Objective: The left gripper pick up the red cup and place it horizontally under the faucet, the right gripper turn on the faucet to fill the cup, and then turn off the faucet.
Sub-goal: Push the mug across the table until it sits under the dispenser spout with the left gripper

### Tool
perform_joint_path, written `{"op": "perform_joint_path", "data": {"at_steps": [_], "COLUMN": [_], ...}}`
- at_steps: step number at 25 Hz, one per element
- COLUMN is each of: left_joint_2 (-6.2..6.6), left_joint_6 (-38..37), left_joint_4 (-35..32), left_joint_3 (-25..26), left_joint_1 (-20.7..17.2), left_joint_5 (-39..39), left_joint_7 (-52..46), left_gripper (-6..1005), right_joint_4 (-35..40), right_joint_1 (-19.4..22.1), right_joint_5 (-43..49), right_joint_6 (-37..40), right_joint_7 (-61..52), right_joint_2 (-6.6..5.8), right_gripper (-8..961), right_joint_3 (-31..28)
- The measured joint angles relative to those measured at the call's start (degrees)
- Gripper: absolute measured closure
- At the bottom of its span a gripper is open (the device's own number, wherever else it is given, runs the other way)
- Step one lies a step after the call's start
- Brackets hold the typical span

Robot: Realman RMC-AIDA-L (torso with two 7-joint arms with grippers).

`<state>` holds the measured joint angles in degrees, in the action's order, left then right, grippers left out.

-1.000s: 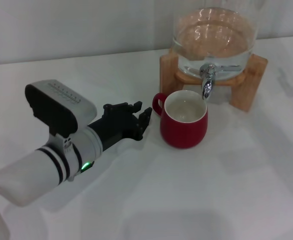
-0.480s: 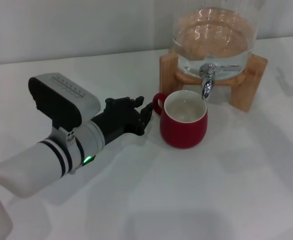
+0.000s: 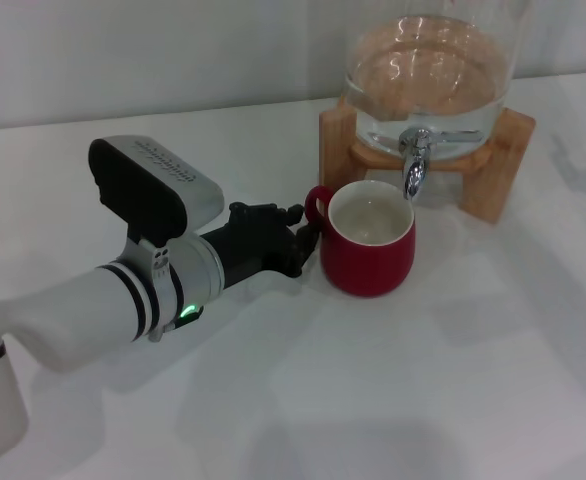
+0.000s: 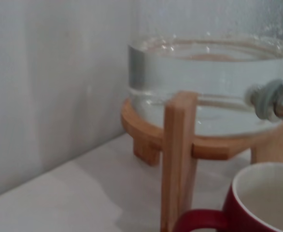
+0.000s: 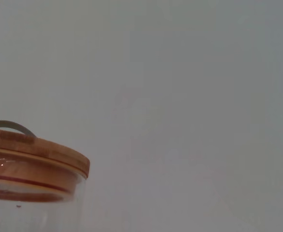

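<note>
Red cup [image 3: 367,251] upright on the white table [image 3: 423,380], rim up, white inside showing, just left of the spout of the faucet [image 3: 414,165]. Loop handle turned toward the robot's left. Chrome faucet fixed to the front of a clear glass dispenser [image 3: 428,80] with water in it, resting on a wooden stand [image 3: 501,170] just behind the cup. Left gripper [image 3: 295,240] low over the table, at the cup's handle side, black fingers reaching the handle; grip or gap there impossible to tell. Green light glowing on the wrist. From the left wrist: cup rim and handle close by, stand leg beside. Right gripper out of sight; wooden dispenser lid [image 5: 35,159] seen from its wrist.
</note>
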<state>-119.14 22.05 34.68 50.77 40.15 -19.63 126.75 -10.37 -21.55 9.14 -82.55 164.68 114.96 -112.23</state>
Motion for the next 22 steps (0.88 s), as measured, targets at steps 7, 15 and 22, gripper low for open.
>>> {"op": "perform_joint_path", "data": {"at_steps": [7, 15, 22], "left_joint_2": [-0.09, -0.20, -0.26], "left_joint_6": [0.6, 0.8, 0.9], "left_joint_4": [-0.7, -0.7, -0.8], "left_joint_3": [0.2, 0.0, 0.0], "left_joint_1": [2.0, 3.1, 3.3], "left_joint_5": [-3.3, -5.5, -6.0], "left_joint_7": [-3.3, -5.3, -6.0], "left_gripper": [736, 736, 736], "right_joint_4": [0.0, 0.0, 0.0], "right_joint_1": [-0.1, -0.1, -0.1], "right_joint_5": [0.0, 0.0, 0.0], "right_joint_6": [0.1, 0.2, 0.2], "right_joint_7": [0.0, 0.0, 0.0], "right_joint_2": [0.00, 0.00, 0.00], "right_gripper": [336, 336, 336], "right_joint_3": [0.0, 0.0, 0.0]}}
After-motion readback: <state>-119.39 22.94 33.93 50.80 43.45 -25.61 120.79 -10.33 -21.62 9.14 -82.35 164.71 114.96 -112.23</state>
